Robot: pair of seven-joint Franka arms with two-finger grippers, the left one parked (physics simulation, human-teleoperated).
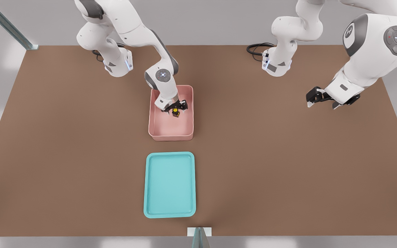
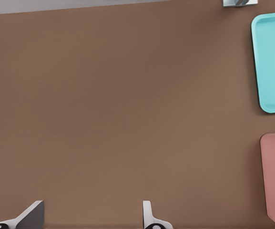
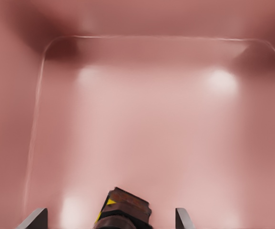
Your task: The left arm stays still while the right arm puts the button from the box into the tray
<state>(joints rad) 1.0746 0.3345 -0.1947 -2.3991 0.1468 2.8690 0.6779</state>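
Note:
The pale pink box stands mid-table in the front view, and the right arm reaches down into it. My gripper is low inside the box, open, its two fingers straddling the button. In the right wrist view the button shows its dark body and a bit of yellow cap between the spread fingertips, above the box floor. There is a visible gap between the button and each finger. The turquoise tray lies empty on the near side of the box.
The parked arm's wrist view catches the tray's corner and the box's edge over the brown table. A metal post stands at the table's near edge, just beyond the tray. Both arm bases and a black cable sit at the far edge.

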